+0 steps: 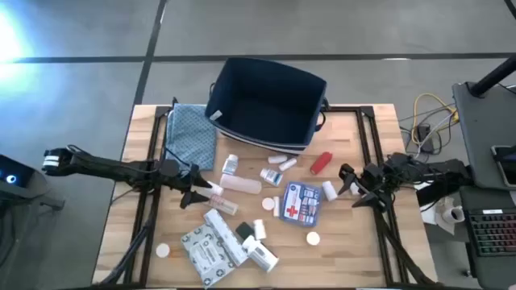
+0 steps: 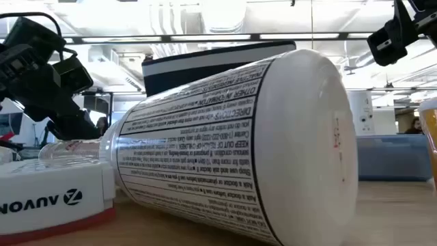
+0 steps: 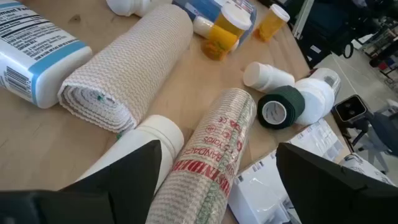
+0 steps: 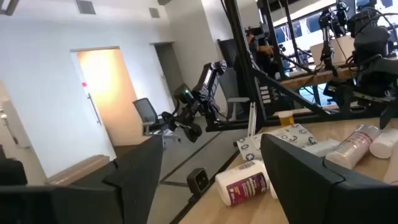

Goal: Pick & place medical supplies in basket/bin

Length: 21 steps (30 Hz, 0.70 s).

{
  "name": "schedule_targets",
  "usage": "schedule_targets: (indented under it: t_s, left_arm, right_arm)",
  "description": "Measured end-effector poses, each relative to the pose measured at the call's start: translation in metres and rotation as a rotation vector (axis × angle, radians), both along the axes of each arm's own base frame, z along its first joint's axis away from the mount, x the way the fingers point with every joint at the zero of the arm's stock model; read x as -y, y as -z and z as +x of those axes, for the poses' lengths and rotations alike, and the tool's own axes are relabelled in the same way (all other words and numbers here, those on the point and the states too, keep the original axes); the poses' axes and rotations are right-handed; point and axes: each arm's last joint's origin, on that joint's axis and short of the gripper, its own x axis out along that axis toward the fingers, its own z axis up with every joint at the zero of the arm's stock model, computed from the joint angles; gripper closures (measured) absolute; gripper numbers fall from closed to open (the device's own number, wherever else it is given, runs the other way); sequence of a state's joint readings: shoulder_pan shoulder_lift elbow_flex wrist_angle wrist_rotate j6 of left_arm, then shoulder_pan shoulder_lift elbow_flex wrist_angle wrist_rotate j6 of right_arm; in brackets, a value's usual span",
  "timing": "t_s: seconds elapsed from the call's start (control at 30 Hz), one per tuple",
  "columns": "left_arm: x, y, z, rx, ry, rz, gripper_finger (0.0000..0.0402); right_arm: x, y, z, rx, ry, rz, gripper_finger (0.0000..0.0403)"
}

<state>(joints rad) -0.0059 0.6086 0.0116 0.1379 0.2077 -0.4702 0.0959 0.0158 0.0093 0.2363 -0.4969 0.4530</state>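
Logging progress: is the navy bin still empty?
Empty: the high view shows only bare dark floor inside the bin; supplies lie outside.

A wooden table (image 1: 347,242) stands on a grey floor (image 1: 81,89) crossed by dark seams. Ceiling lights (image 2: 198,37) run in rows overhead. A lit doorway (image 4: 102,99) glows orange in a pale wall (image 4: 37,74), with an office chair (image 4: 144,115) near it. A keyboard (image 1: 490,229) lies on a side desk.
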Motion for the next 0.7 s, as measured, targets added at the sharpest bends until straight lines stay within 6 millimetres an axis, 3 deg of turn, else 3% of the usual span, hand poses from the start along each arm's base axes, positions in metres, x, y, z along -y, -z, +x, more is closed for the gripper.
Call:
schedule_targets:
  t_s: [0.7]
  left_arm:
    - [0.0, 0.0, 0.0, 0.0, -0.001, 0.0, 0.0105]
  right_arm:
    - [0.0, -0.0001, 0.0, 0.001, 0.0, 0.0, 0.0135]
